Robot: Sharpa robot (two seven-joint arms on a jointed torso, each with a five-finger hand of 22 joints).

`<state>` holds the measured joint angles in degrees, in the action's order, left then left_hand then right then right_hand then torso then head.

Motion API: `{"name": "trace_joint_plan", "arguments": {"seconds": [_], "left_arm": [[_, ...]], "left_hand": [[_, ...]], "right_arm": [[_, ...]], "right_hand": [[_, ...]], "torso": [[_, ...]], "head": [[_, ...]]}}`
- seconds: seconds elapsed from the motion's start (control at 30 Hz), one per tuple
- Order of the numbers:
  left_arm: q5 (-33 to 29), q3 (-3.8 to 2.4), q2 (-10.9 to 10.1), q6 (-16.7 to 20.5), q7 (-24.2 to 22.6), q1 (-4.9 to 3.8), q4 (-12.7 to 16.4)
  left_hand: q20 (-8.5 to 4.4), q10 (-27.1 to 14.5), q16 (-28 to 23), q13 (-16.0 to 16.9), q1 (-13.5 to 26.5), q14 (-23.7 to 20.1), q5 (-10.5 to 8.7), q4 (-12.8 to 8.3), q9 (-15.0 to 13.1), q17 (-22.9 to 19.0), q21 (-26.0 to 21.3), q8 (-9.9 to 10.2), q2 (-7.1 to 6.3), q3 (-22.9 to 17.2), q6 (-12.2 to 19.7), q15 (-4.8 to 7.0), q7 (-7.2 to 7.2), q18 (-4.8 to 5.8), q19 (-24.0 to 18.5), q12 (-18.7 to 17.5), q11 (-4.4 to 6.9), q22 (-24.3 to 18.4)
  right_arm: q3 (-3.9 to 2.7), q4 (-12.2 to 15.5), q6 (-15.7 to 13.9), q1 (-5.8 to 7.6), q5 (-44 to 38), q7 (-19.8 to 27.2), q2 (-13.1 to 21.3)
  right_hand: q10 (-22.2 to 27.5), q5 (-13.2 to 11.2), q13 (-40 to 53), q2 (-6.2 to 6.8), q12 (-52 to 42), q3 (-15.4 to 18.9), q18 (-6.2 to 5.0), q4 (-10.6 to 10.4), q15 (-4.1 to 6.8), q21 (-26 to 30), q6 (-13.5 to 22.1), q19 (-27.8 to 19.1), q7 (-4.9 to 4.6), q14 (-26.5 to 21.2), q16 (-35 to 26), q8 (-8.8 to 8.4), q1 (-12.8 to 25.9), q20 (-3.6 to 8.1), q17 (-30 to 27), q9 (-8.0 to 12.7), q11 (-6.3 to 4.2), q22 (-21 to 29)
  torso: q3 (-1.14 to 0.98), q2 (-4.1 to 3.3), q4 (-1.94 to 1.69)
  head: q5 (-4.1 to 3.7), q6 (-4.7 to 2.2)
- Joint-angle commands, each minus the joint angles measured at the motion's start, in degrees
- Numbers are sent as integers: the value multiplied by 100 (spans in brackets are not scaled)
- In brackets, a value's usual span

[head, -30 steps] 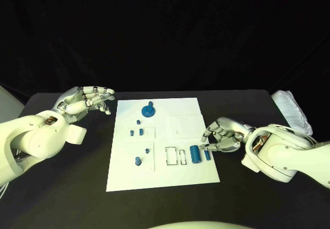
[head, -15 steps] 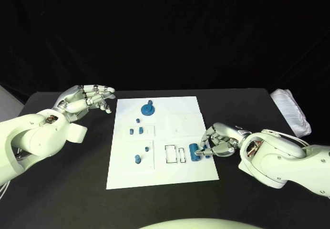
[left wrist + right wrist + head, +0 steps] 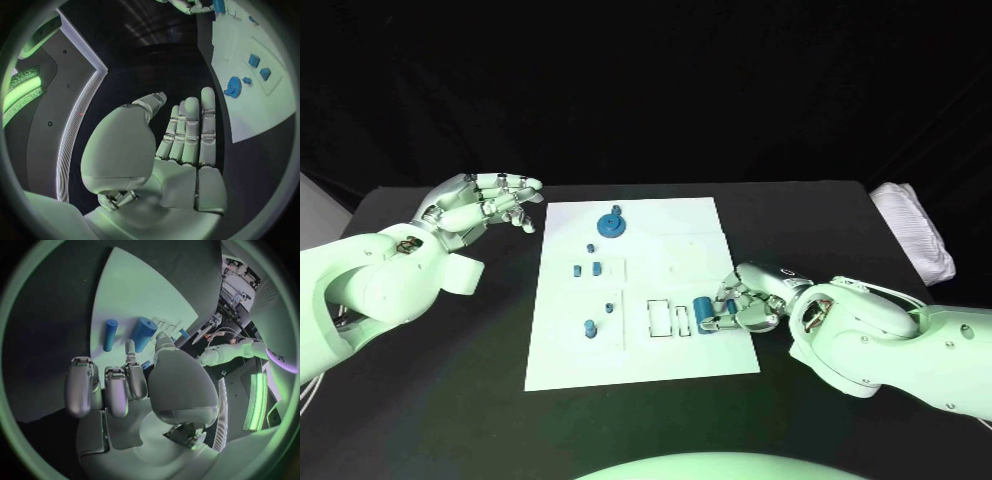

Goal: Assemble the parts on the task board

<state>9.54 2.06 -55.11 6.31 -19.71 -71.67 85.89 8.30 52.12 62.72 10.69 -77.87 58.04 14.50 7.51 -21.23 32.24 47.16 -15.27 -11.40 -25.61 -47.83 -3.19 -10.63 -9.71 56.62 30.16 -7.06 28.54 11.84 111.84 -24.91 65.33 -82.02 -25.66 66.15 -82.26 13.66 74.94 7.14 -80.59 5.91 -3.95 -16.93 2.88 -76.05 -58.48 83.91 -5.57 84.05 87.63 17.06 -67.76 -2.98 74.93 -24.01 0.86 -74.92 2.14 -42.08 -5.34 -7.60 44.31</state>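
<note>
A: Head view first. The task board lies mid-tabletop. On it the gear sits at twelve o'clock, small blue parts stand at nine, and two cylinders lie loose at four.

B: And the robot hands?

A: The right robot hand curls its fingers at those cylinders; whether it actually grips one, I cannot tell. The left robot hand hovers at ten, fingers extended together, holding nothing.

B: Progress?

A: Partway, I'd judge: the outlined slots look unfilled, so the cylinders remain.
</note>
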Motion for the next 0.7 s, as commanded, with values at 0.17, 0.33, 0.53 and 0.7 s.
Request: {"name": "trace_joint_plan", "arguments": {"seconds": [0.17, 0.33, 0.53, 0.7], "left_arm": [[-31, -2, -12, -71, -50, 0, 28], [-31, -2, -21, -87, -40, 0, 38], [-31, -2, -25, -105, -35, -1, 51], [-31, -2, -30, -112, -32, -1, 56]], "left_hand": [[15, -22, 30, -6, -35, -41, 8, 29, 4, 5, -31, -21, 15, -1, 27, 12, -3, -81, 7, -15, 0, -10], [15, -22, 30, -6, -31, -42, 8, 34, 4, 5, -32, -22, 16, 0, 26, 12, -4, -81, 7, -14, -1, -11], [15, -22, 30, -6, -31, -42, 8, 34, 4, 5, -32, -22, 16, 0, 26, 12, -4, -81, 7, -14, -1, -11], [15, -22, 30, -6, -31, -42, 8, 34, 4, 5, -32, -22, 16, 0, 26, 12, -4, -81, 7, -14, -1, -11]], "right_arm": [[-2, -150, 52, -39, -344, -145, -131], [-2, -255, 89, -82, -431, -166, -253], [-2, -348, 105, -140, -471, -183, -412], [-2, -375, 107, -182, -440, -186, -513]], "right_hand": [[-50, 12, 457, -29, -30, 43, 99, -2, 31, -37, -4, 251, 33, 480, 23, 45, 53, 30, 986, -7, -5, -576], [-52, 15, 463, -65, -30, 42, 102, 2, 31, -52, -5, 254, 35, 483, 27, 55, 55, 31, 997, -8, -6, -588], [-63, 39, 483, -118, -27, 50, 106, 15, 44, -80, -50, 260, 58, 487, 35, 124, -9, 39, 1020, -25, -24, -615], [-64, 435, 510, -121, 2, -6, 111, 28, 48, -101, 17, 259, 54, 491, 41, 174, -439, 46, 1046, -14, -25, -648]], "torso": [[6, 6, -7], [6, 1, -1], [9, 10, -2], [9, 14, -3]], "head": [[41, 54], [52, 71], [45, 95], [48, 103]]}}
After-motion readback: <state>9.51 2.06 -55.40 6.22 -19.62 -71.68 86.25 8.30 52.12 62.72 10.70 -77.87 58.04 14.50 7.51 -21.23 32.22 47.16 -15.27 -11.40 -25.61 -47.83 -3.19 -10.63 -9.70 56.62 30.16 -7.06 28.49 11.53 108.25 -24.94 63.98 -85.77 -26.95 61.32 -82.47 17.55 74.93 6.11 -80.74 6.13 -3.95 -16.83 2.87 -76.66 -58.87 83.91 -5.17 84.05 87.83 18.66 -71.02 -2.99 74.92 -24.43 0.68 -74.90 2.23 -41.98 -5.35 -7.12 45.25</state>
